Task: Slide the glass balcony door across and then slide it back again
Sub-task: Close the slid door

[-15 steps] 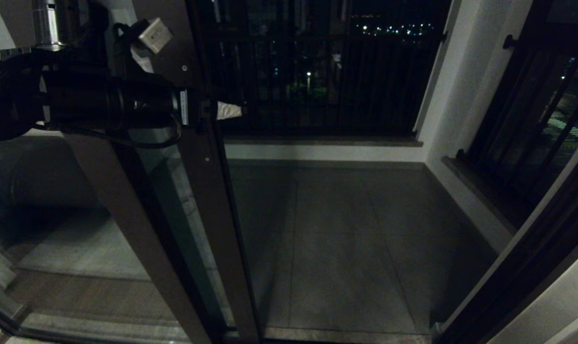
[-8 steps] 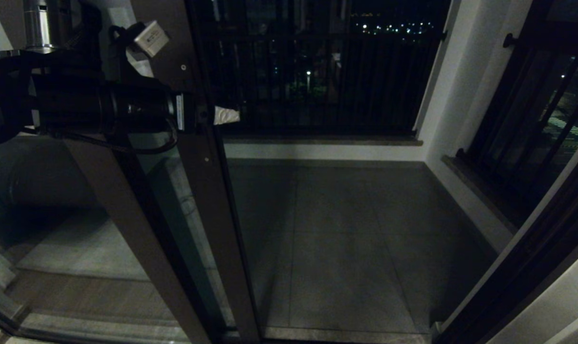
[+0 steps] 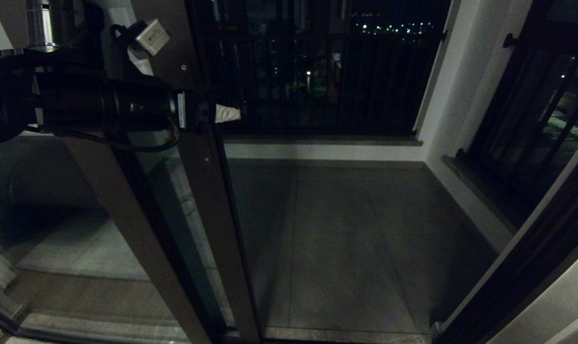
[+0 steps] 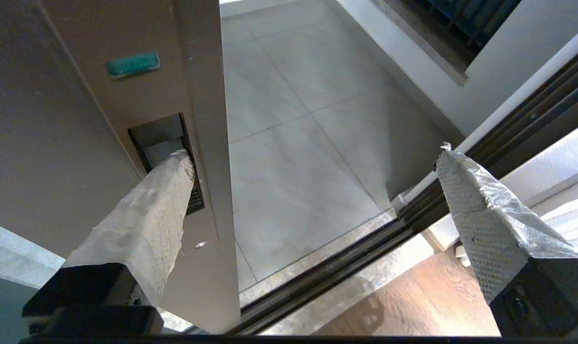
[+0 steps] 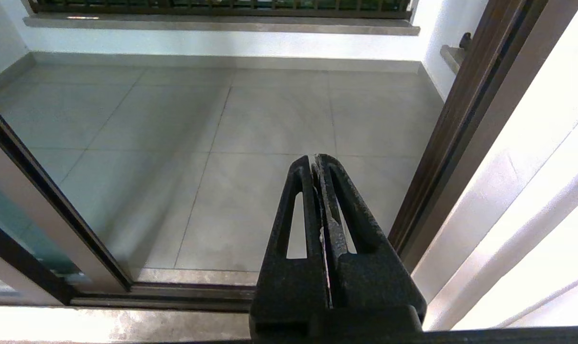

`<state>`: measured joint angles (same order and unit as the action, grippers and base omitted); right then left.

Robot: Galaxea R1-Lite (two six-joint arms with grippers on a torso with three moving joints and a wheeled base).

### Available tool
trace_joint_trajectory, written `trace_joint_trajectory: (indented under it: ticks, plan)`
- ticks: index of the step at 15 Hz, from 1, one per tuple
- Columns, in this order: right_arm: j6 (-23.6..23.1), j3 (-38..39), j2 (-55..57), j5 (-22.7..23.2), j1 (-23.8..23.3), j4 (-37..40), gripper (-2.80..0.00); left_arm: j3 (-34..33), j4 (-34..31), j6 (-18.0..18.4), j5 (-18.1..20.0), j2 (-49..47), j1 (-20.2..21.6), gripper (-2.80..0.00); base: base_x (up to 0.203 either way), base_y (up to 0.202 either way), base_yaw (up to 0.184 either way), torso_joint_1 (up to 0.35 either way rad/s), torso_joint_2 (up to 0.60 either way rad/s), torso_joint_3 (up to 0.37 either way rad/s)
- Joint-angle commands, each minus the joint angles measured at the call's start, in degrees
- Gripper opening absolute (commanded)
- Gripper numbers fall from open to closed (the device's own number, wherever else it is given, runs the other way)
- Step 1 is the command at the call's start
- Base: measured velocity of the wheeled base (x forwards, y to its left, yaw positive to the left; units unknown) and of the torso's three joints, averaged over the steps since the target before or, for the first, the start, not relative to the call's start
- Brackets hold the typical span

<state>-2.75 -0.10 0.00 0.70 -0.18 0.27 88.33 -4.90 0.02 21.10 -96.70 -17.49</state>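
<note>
The glass balcony door [image 3: 207, 191] stands slid to the left, its brown edge stile running from top to floor. My left gripper [image 3: 212, 113] is at that stile at upper left, open. In the left wrist view one taped finger [image 4: 169, 186] has its tip inside the recessed handle slot [image 4: 162, 131] of the door's stile [image 4: 126, 95]. The other finger [image 4: 465, 191] hangs free over the doorway. The left gripper [image 4: 312, 157] spans the stile's edge. My right gripper [image 5: 317, 160] is shut on nothing, low before the doorway, out of the head view.
A second brown stile [image 3: 126, 215] of the unmoving glass panel stands left of the door. The dark door jamb [image 3: 532, 248] bounds the opening on the right. The floor track [image 4: 317, 282] crosses the threshold. Beyond lie the tiled balcony floor [image 3: 346, 229] and black railing [image 3: 317, 71].
The left arm and the door's stile have shifted very slightly to the left and have stayed almost still since. The finger remains in the handle slot.
</note>
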Motion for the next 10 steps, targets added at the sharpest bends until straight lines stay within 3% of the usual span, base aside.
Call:
trace_joint_trajectory:
  ticks: [1, 10]
  plan:
    - [-0.1, 0.0, 0.1, 0.0, 0.0, 0.0, -2.8, 0.1, 0.0, 0.0, 0.2, -0.2, -0.3, 0.0, 0.0, 0.0, 0.0, 0.0, 0.0, 0.0]
    - [-0.1, 0.0, 0.1, 0.1, 0.0, 0.0, -2.8, 0.9, 0.0, -0.1, 0.1, -1.0, -2.0, 0.0, 0.0, 0.0, 0.0, 0.0, 0.0, 0.0]
